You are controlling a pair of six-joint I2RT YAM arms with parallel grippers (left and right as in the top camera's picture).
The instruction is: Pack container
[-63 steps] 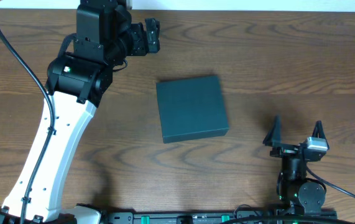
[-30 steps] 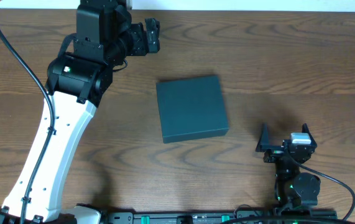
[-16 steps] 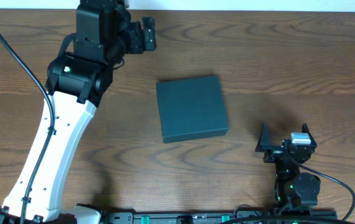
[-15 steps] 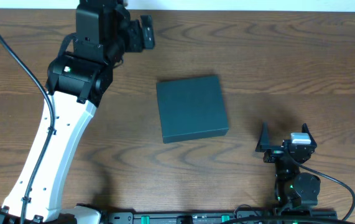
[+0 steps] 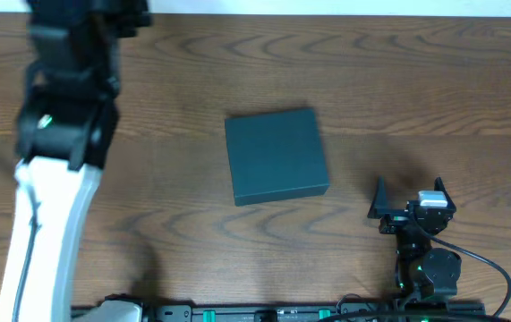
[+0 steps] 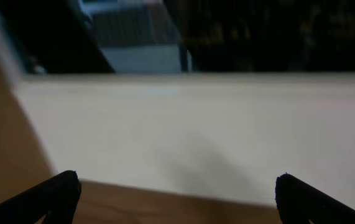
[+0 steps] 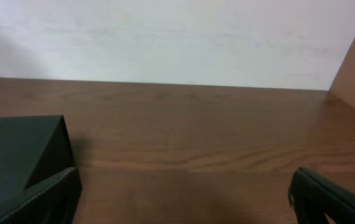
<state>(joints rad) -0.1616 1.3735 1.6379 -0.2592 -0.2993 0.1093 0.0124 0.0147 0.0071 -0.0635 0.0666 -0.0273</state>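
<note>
The dark teal-green container (image 5: 276, 156) lies shut in the middle of the table; its corner also shows at the left of the right wrist view (image 7: 18, 155). My right gripper (image 5: 409, 195) is open and empty, low at the front right, a little right of the container; its fingertips frame bare wood (image 7: 183, 196). My left arm (image 5: 63, 125) stands at the far left, and its gripper is out of the overhead frame. In the left wrist view the left gripper (image 6: 177, 190) is open and empty, facing the table's back edge and a white wall.
The wooden table (image 5: 416, 80) runs to a white wall at the back (image 7: 165, 37). A rail with cables (image 5: 264, 313) lies along the front edge. Dark equipment (image 6: 227, 31) shows beyond the wall.
My left arm has swung left and its gripper has gone out of the overhead view. Earlier my right gripper dropped slightly and shifted left. The container has not moved.
</note>
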